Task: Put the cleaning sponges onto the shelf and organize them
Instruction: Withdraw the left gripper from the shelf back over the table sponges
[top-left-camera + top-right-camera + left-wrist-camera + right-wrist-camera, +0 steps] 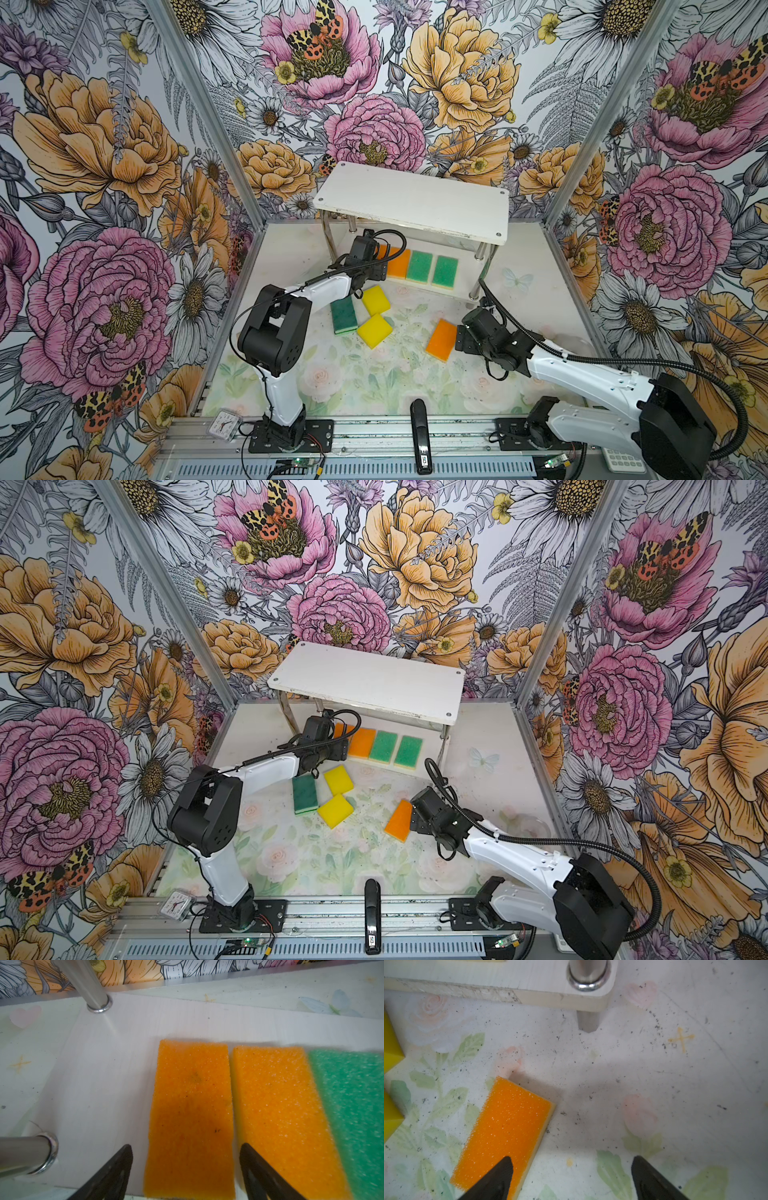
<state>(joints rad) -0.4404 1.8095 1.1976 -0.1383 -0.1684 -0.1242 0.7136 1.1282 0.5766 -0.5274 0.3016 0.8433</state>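
The shelf (pixel 411 199) stands at the back. On its lower board (pixel 104 1064) lie two orange sponges (pixel 191 1115) (pixel 276 1105) and two light green sponges (pixel 419 267) (pixel 444 272) in a row. My left gripper (pixel 186 1147) is open, its fingers on either side of the end orange sponge with a gap on both sides. On the table lie a dark green sponge (pixel 344 316), two yellow sponges (pixel 376 300) (pixel 374 330) and an orange sponge (pixel 508 1122). My right gripper (pixel 572 1158) is open low over the table, one fingertip (pixel 506 1165) above that sponge's near end.
Chrome posts (pixel 91 985) (pixel 25 1153) stand close to my left gripper, and another post (pixel 588 972) stands ahead of my right gripper. At the front rail are a black stapler (pixel 419 440), a small clock (pixel 224 424) and a keypad (pixel 623 459).
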